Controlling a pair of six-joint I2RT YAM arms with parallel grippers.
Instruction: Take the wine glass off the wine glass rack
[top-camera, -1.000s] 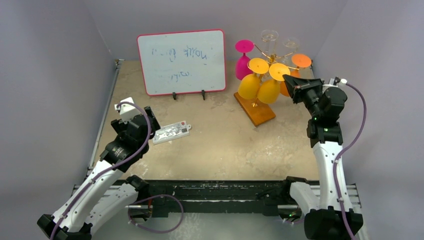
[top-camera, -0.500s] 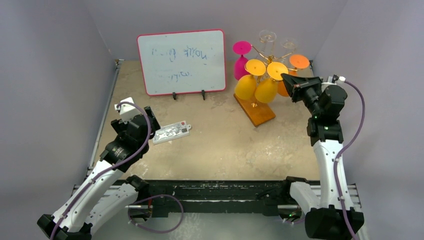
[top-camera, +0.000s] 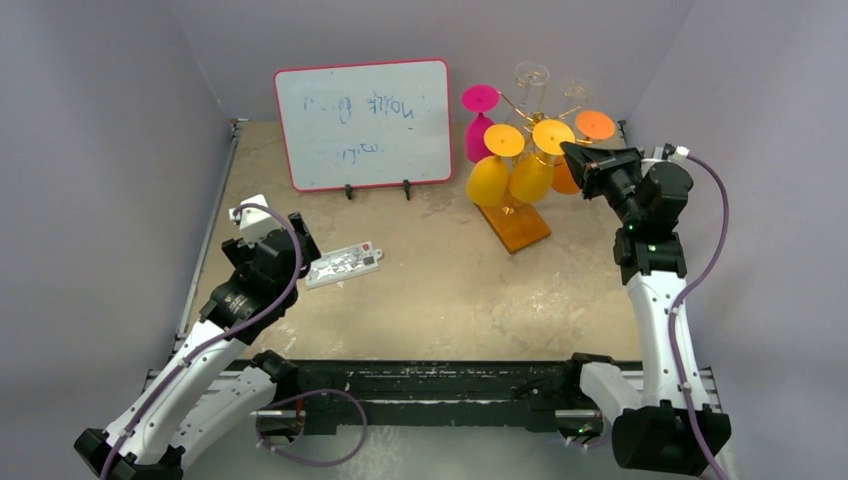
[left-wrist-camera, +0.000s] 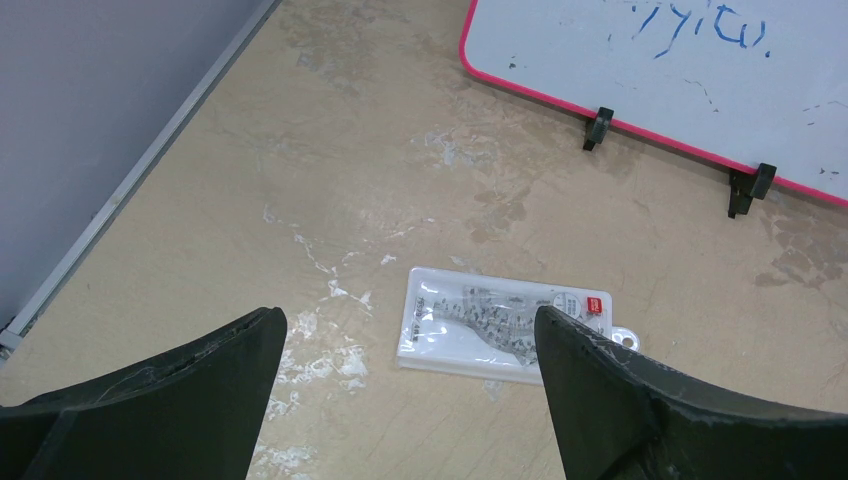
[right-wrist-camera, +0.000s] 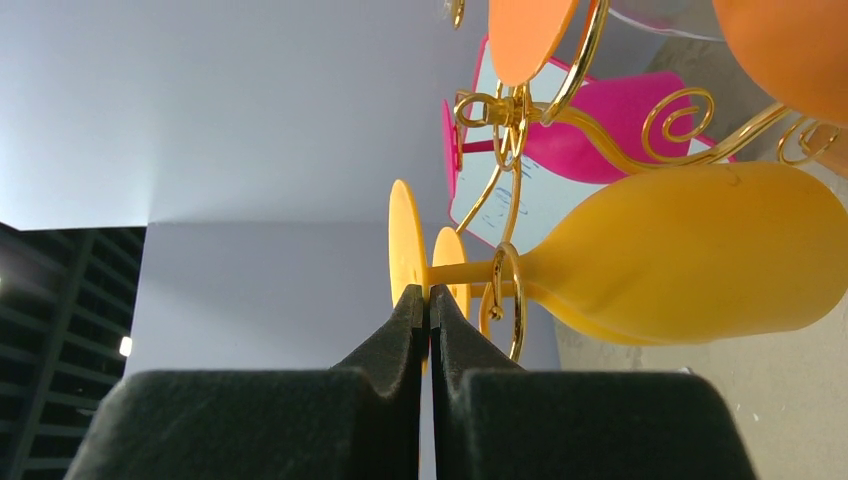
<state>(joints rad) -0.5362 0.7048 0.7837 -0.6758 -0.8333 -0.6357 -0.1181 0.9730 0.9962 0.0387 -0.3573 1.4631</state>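
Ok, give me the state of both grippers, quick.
Left gripper: open, holding nothing.
Right gripper: shut, tips at the foot of the yellow wine glass; whether it pinches the foot cannot be told.

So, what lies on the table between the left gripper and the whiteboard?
A flat white packet, just ahead of the open left gripper; otherwise bare table, seen in the left wrist view.

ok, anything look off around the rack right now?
Yes. The right gripper is shut, its tips against the foot of the yellow wine glass, apparently not around the stem. Over the last second the top of the wine glass rack has swung left while its base stayed put, so it looks to be tipping.
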